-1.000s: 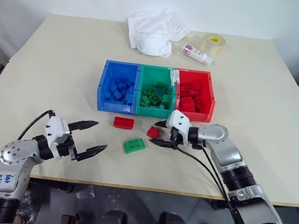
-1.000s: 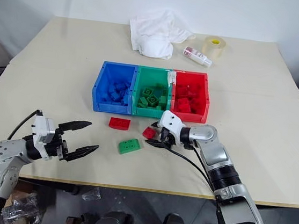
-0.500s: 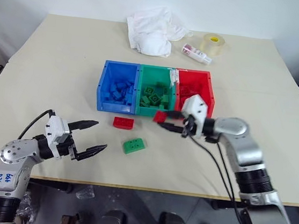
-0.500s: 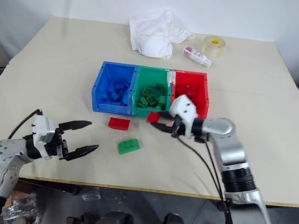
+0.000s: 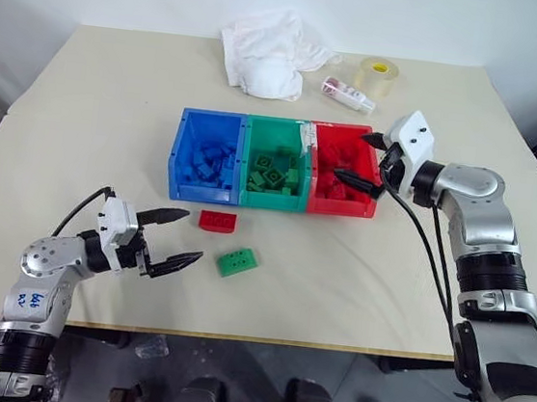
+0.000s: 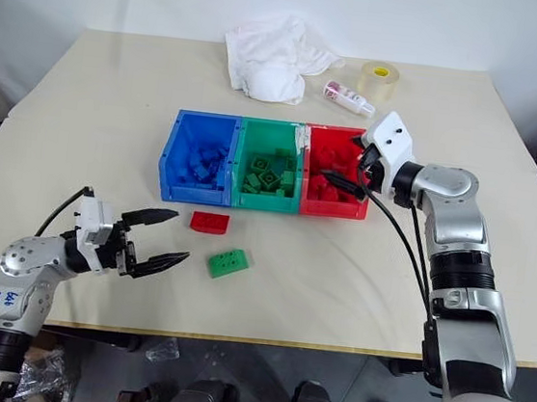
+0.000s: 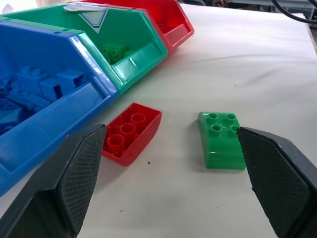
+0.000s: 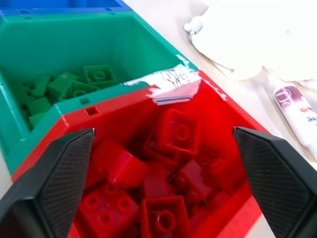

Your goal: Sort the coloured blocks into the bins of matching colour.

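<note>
Right claw (image 5: 368,160) up from table, now spread above red bin (image 5: 344,204).

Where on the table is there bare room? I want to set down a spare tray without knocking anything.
The table is bare left of the blue bin, and right of the red bin past the right gripper. Crowded spots: the back, with the white cloth, bottle and tape roll; and the front, around the red block, green block and left gripper.
</note>
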Available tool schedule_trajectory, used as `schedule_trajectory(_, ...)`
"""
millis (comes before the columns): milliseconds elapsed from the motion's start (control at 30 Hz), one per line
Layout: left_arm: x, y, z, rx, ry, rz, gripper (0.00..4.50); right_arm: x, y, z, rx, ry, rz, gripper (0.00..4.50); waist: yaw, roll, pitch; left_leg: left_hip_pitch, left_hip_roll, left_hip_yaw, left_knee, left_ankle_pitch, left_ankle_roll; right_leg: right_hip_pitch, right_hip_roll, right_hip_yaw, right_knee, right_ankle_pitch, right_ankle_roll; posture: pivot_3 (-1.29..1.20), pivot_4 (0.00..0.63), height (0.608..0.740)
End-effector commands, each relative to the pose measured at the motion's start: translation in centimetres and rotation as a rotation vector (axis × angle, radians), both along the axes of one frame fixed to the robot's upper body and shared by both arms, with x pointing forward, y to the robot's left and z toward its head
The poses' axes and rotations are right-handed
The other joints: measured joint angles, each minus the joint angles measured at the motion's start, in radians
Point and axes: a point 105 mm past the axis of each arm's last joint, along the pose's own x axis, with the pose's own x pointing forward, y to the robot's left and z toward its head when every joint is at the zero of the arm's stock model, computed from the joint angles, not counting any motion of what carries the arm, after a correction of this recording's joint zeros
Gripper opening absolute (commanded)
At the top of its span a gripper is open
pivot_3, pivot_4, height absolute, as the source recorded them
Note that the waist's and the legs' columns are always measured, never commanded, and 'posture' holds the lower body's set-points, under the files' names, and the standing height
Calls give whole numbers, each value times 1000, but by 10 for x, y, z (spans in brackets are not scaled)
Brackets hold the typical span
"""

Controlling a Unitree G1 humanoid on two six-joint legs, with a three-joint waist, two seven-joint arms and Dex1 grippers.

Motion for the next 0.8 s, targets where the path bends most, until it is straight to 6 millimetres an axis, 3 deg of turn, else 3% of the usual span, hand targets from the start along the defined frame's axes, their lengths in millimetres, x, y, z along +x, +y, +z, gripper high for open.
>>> schedule_trajectory(33, 0, 1, 4, 9, -26, -8, 4500, -19, 8, 14, -13, -45, 112, 4461, 1, 0, 0, 0, 0, 0, 0, 0, 0, 0, 0, 0, 0, 0, 0, 0, 150, 740)
schedule_trajectory(167, -1, 4, 4, 13, -20, -5, 4500, -63, 6, -5, -68, 17, 295, 4461, 11, 0, 0, 0, 0, -4, 1, 0, 0, 2, 0, -2, 0, 0, 0, 0, 150, 740)
schedule_trajectory(233, -2, 4, 4, 14, -19, -4, 4500, -75, 2, -8, -84, 35, 329, 4461, 11, 0, 0, -1, -1, -3, 1, 0, 1, 1, -1, -1, 0, 0, 0, 0, 150, 740)
schedule_trajectory(367, -5, 7, 3, 19, -17, 1, 4500, -116, -33, -33, -217, 207, 411, 4461, 19, 0, 0, -1, 0, -2, 2, 0, 1, 2, 0, -1, -1, 0, 0, 0, 150, 740)
schedule_trajectory(500, -14, 10, 0, 37, -6, -2, 4500, -124, -58, -42, -277, 276, 362, 4461, 23, 0, 0, 0, 0, 2, 2, 0, 1, 2, 0, 0, -3, 0, 0, 0, 150, 740)
schedule_trajectory(800, -44, 12, -4, 86, 32, -22, 4500, -121, -50, -38, -252, 265, 376, 4461, 29, 0, 0, 0, 3, 3, 2, -1, 1, 2, 0, 1, -5, 0, 0, 0, 150, 740)
